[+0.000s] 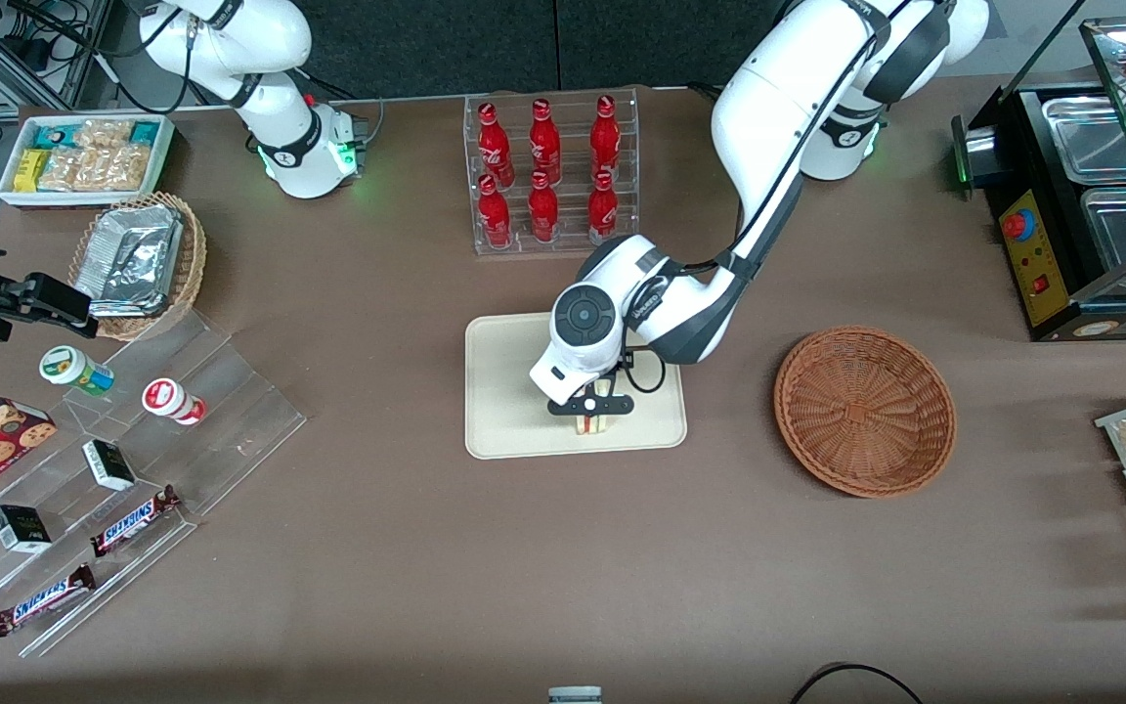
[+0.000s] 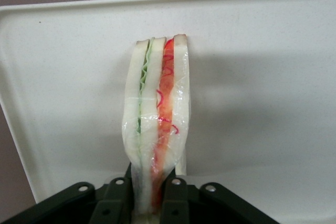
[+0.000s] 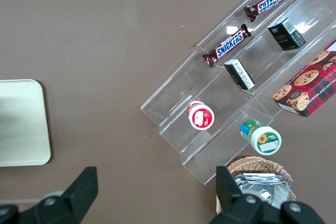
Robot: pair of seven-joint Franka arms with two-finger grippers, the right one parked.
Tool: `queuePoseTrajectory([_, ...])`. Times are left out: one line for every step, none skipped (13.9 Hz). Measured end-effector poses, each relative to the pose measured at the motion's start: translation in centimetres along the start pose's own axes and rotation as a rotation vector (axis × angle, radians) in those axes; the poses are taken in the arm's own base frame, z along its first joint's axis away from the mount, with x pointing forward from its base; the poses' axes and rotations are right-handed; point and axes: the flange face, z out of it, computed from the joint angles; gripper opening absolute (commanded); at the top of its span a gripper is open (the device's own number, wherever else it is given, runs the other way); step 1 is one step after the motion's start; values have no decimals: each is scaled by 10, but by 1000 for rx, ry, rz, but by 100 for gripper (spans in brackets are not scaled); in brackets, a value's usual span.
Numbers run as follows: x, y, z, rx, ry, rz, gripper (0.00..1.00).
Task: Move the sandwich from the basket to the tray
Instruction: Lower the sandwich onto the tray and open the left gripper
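Observation:
My left gripper is over the cream tray, near the tray's edge closest to the front camera, and is shut on the sandwich. In the left wrist view the wrapped sandwich shows pale bread with green and red filling, pinched between the black fingers just above the tray. I cannot tell whether it touches the tray. The reddish-brown wicker basket stands empty on the table beside the tray, toward the working arm's end.
A clear rack of red bottles stands farther from the front camera than the tray. A clear stepped display with Snickers bars and small tubs lies toward the parked arm's end, with a tan foil basket and a white snack bin.

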Motion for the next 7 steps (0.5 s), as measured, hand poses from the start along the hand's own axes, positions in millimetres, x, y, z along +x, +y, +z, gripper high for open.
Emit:
queuePoseTrajectory([0, 1, 1, 1, -1, 1, 100])
queuePoseTrajectory([-2, 2, 2, 2, -2, 3, 100])
queuePoseTrajectory([-3, 3, 4, 4, -4, 7, 100])
queuePoseTrajectory([-5, 5, 4, 5, -4, 9, 100])
queuePoseTrajectory([-5, 6, 5, 5, -4, 11, 100])
queuePoseTrajectory([-6, 6, 5, 5, -4, 12, 100])
queuePoseTrajectory([-6, 6, 4, 5, -4, 12, 100])
